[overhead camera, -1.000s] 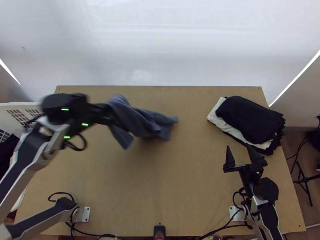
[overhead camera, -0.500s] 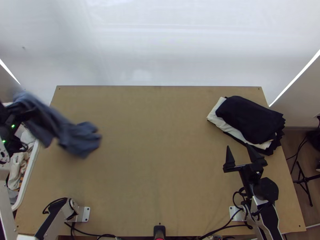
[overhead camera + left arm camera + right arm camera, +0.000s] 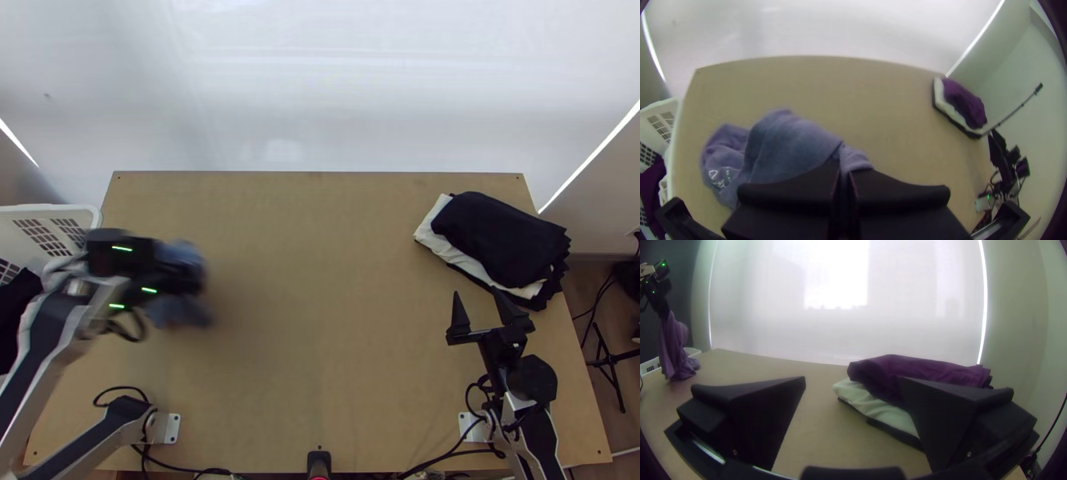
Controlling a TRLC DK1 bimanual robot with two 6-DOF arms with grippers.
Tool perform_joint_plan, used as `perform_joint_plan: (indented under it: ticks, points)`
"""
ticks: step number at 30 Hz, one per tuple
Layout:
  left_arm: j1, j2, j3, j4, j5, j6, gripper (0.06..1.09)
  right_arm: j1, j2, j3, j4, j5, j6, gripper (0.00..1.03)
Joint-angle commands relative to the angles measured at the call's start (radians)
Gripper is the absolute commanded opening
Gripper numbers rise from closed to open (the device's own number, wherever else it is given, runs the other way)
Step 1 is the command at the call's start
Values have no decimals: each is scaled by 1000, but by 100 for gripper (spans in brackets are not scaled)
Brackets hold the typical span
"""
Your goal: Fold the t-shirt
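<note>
**T-shirt [image 3: 787, 146] hangs bunched from the left tool [image 3: 844, 177], its loose length lying toward the basket [image 3: 48, 210]**

The left tool is closed on a small gathered part of the blue-grey t-shirt, and a tuft of cloth pokes out between its fingertips. Which part of the garment that is, hem, sleeve or shoulder, I cannot tell. The shirt is over the left part of the light wooden counter [image 3: 320, 280], near the edge where the white basket stands.

The relation that matters is between grip and cloth. In the right wrist view the shirt drops from the left tool in a narrow, upright column, its long axis running down, with the low end bunched near the counter; whether it touches is unclear. In the left wrist view the bulk spreads from the fingertips toward the basket side, away from the middle of the counter, with a small print near its far end.

The right tool [image 3: 478, 294] is open and holds nothing. It is well apart from the shirt, across the counter and just beside a stack of folded clothes [image 3: 504, 240], so the left is plainly the nearer one.

The next move probably calls for drawing the held part toward the middle, so the loose length trails out flat behind it. Lowered straight down, the shirt would likely crumple beside the basket.
</note>
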Motion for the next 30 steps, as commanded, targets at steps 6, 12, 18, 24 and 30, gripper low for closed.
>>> perform_joint_plan:
  ticks: [6, 12, 18, 24, 30]
  points:
    - [-673, 445, -28, 247, -58, -212, 9, 0, 0, 0, 0, 0, -1, 98]
    - [-712, 755, 210, 296, -59, -276, 9, 0, 0, 0, 0, 0, -1, 98]
    - [-724, 902, 411, 405, -58, -322, 9, 0, 0, 0, 0, 0, -1, 98]
    - [-730, 931, 589, 365, -61, -327, 98, 0, 0, 0, 0, 0, -1, 98]
    - [-552, 686, 586, 366, -40, -307, 105, 0, 0, 0, 0, 0, -1, 98]
